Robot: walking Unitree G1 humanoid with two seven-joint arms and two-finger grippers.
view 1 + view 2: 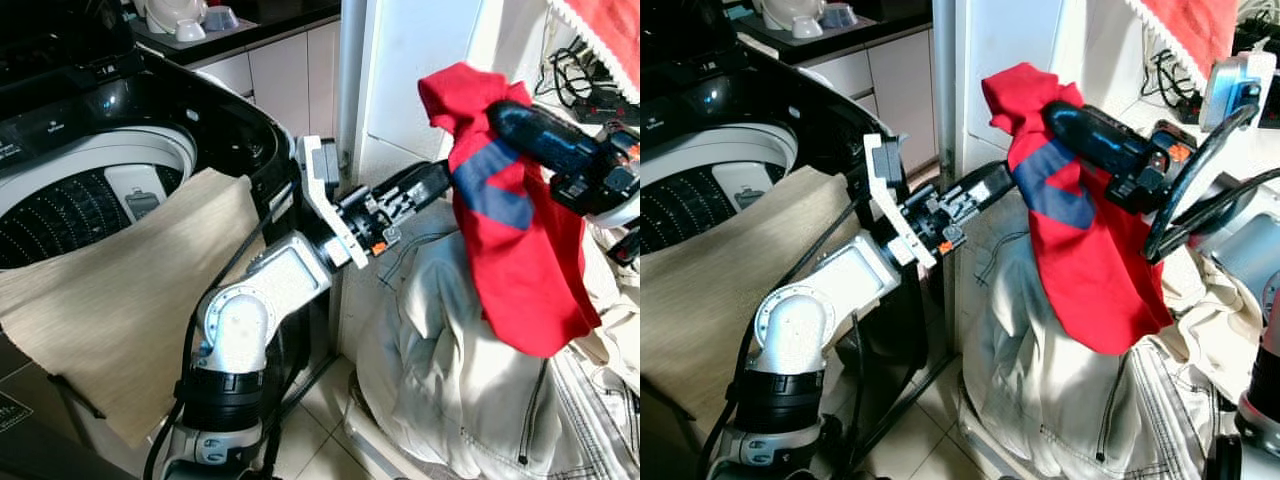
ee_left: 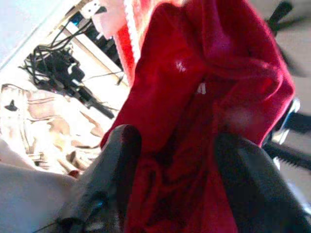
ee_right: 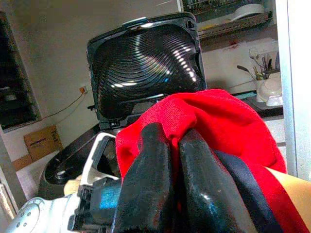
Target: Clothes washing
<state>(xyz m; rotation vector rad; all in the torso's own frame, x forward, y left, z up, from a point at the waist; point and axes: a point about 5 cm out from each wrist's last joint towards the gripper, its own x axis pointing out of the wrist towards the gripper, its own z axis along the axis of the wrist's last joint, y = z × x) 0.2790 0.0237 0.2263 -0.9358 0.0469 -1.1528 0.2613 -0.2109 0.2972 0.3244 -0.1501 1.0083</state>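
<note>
Dangling from the right gripper (image 1: 500, 115), a red garment (image 1: 520, 260) above pale laundry (image 1: 440, 370).

The red garment (image 1: 520, 240) did not hide the left gripper's (image 1: 455, 178) fingers, and the washing machine's drum (image 1: 70, 215) was cut off at the frame's left edge.

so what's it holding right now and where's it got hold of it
The right gripper holds a red garment by a bunched fold near its top, jaws shut on it. The left gripper reaches in with jaws open around the cloth, not clamped.
</note>
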